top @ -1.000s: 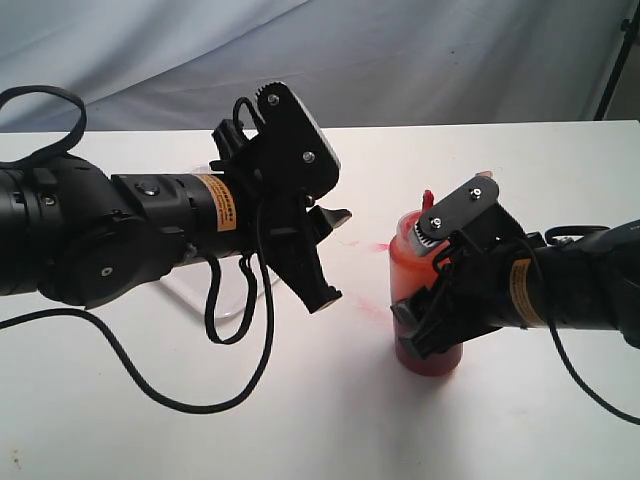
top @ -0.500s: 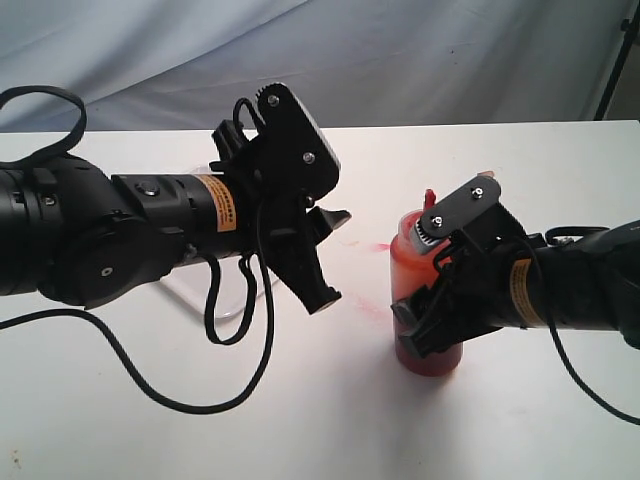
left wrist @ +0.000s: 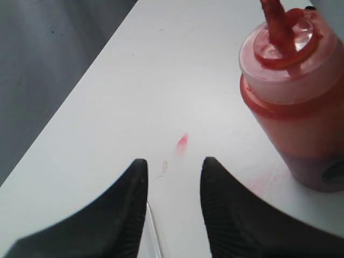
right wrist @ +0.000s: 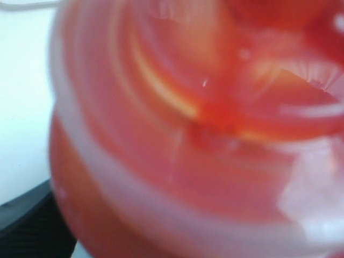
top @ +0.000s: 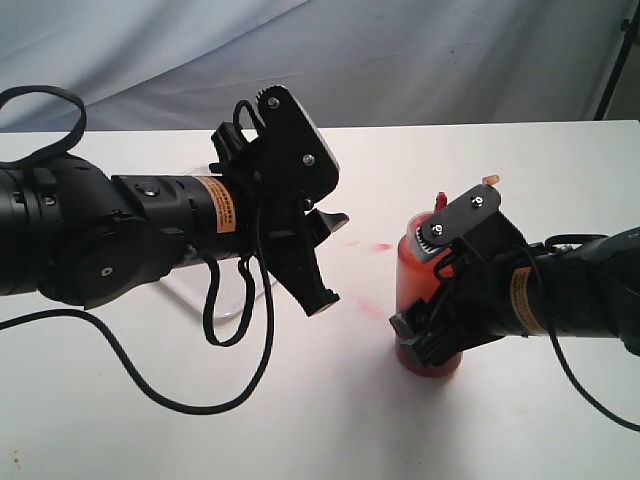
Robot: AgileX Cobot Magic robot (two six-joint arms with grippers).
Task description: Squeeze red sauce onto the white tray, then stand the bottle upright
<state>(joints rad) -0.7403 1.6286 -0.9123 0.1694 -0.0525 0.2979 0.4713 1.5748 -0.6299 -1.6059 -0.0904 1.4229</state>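
On the white desk point(top: 300, 420) we see the bottle point(top: 411, 272) upright, jaws of our right gripper point(top: 428, 332) clasping it; our left gripper point(left wrist: 173, 161) holds its jaws parted.

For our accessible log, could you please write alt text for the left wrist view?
A bottle of red sauce stands nozzle-up on a white table. Nearer the camera, the left tool is open and empty, with a small red smear beyond its tips.

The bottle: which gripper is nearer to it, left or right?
Right. The right gripper clasps the bottle at its lower body; the left gripper hangs open beside it, not touching.
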